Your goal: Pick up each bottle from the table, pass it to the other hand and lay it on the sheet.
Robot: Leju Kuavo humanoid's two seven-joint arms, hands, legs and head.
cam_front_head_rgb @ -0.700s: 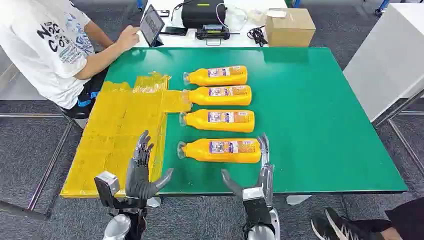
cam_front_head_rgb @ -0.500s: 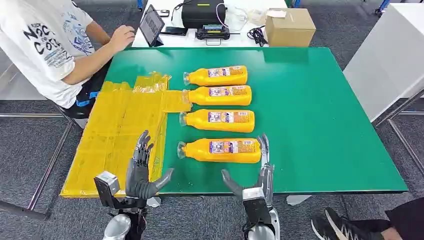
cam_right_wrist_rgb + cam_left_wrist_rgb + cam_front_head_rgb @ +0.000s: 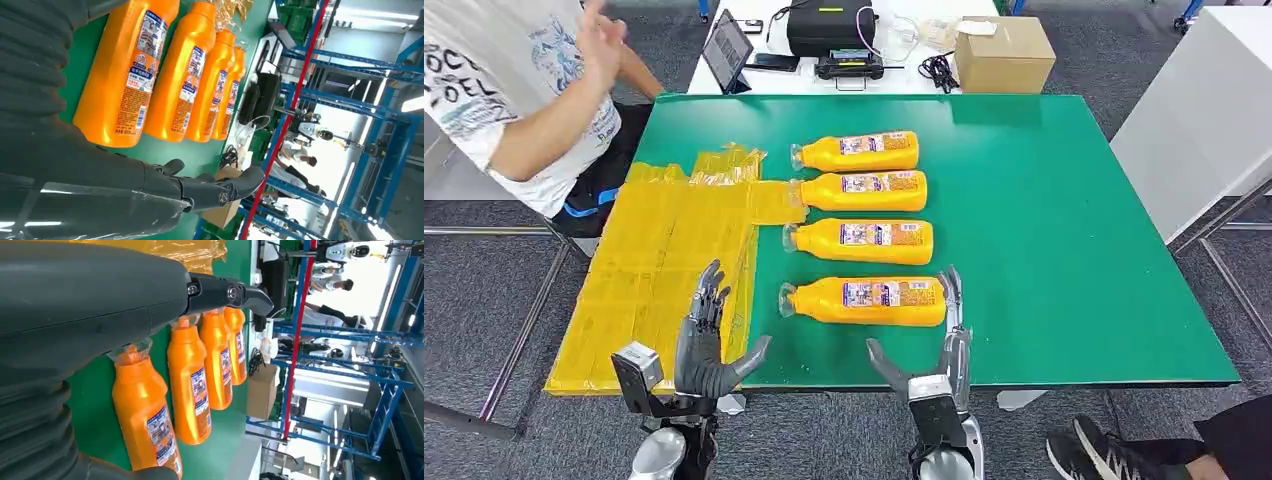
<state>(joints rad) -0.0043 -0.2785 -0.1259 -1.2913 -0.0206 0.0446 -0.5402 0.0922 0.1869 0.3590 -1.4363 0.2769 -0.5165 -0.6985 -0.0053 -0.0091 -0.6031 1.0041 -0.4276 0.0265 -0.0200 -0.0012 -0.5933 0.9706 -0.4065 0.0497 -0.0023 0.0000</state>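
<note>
The left hand (image 3: pixel 707 345) and right hand (image 3: pixel 934 350) have dark grey fingers. Silver arms carry them. Each wrist wears a grey ribbed cover.

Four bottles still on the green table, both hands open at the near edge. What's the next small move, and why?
Probably ease the right hand forward and close it on the nearest bottle: its fingers already stand beside that bottle's base, nothing lies on the yellow sheet yet, and the left hand waits open.
</note>
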